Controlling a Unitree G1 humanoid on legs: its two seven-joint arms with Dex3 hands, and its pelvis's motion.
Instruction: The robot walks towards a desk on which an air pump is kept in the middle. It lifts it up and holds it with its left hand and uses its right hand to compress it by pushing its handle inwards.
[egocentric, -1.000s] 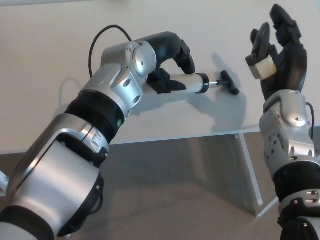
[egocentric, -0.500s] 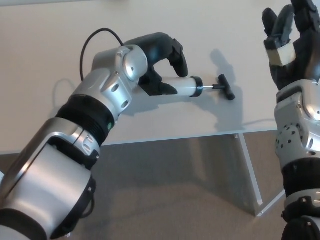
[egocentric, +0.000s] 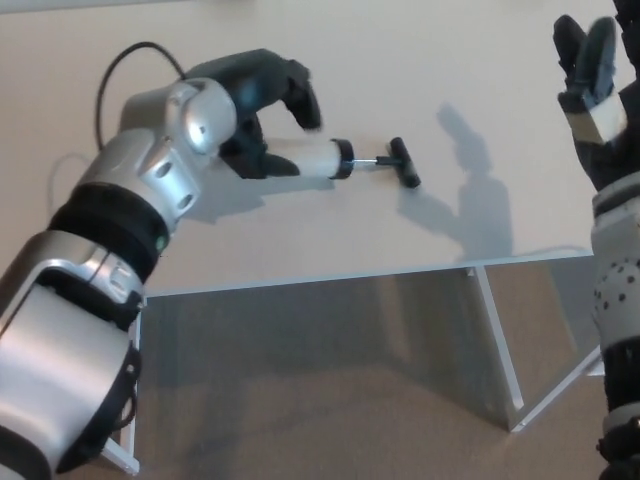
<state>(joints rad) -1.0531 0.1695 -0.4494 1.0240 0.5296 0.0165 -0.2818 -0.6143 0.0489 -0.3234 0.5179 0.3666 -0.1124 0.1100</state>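
The air pump has a white barrel, a thin rod and a black T-handle sticking out to the right. My left hand is opening around the barrel's left part, letting it go on the beige desk. My right hand is raised at the right edge, open, fingers spread, well clear of the handle. The pump's left end is hidden behind my left hand.
A black cable loops behind my left forearm. The desk's front edge runs across the middle, with a white leg frame below it and brown floor underneath.
The left hand and pump shifted to the left in the picture, and the right hand moved further right and up, partly leaving the frame. The camera may have shifted as well.
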